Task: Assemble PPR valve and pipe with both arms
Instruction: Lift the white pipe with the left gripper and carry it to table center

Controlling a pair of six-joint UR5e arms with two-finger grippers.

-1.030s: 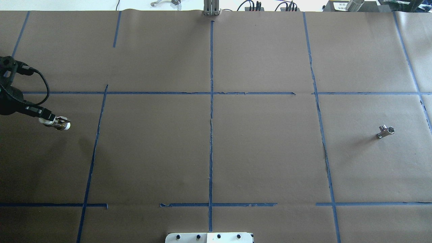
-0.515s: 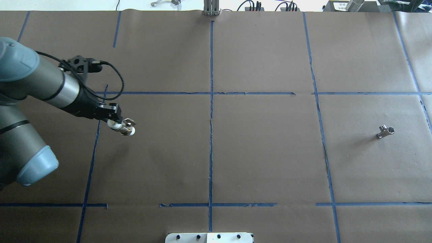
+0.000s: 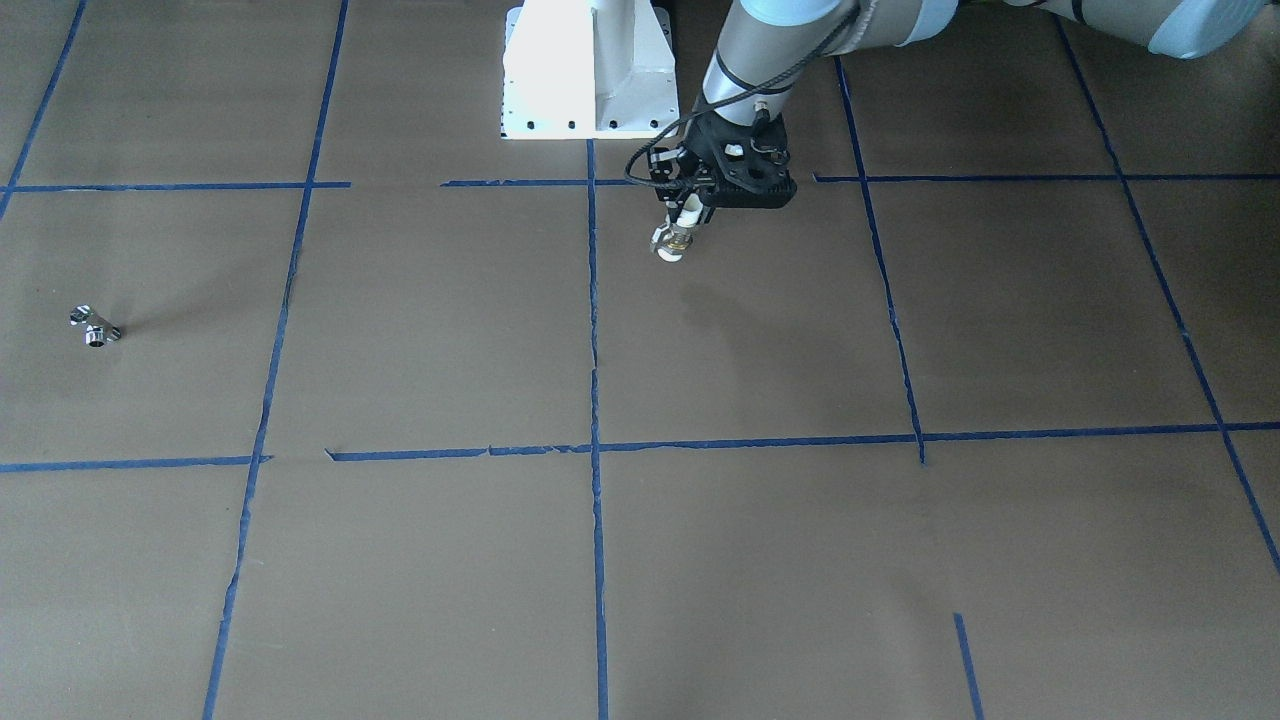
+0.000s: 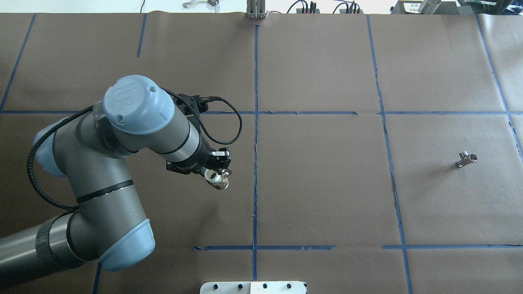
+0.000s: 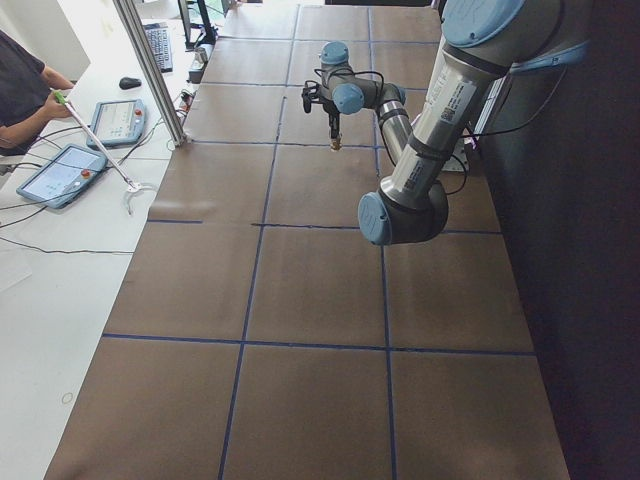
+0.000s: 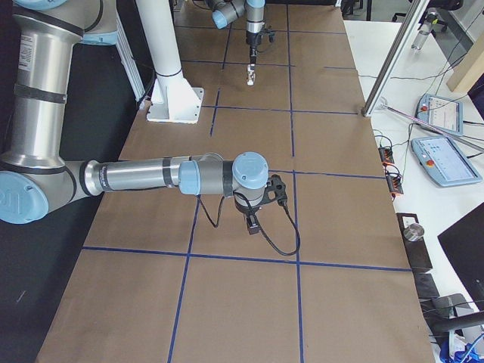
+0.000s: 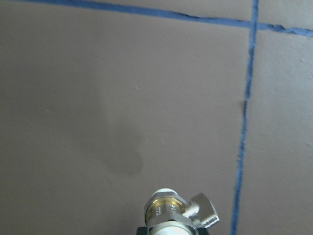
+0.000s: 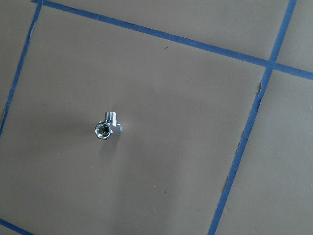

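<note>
My left gripper (image 4: 216, 174) is shut on the PPR valve (image 4: 221, 185) and holds it above the table, just left of the centre tape line. The valve's white end, brass middle and side handle show in the left wrist view (image 7: 168, 210) and in the front-facing view (image 3: 672, 243). The pipe (image 4: 466, 159), a chrome T-shaped fitting, lies alone on the paper at the far right. It also shows in the right wrist view (image 8: 107, 129) from above. My right gripper (image 6: 252, 223) shows only in the exterior right view. I cannot tell whether it is open.
Brown paper with blue tape lines (image 4: 256, 134) covers the table. The white robot base (image 3: 590, 70) stands at the near edge. A metal post (image 4: 256, 10) and cables stand at the far edge. An operator (image 5: 25, 90) with tablets sits beyond the table.
My left arm has swung to the right with the valve, from the table's far left to near the centre line. The pipe has not moved.
</note>
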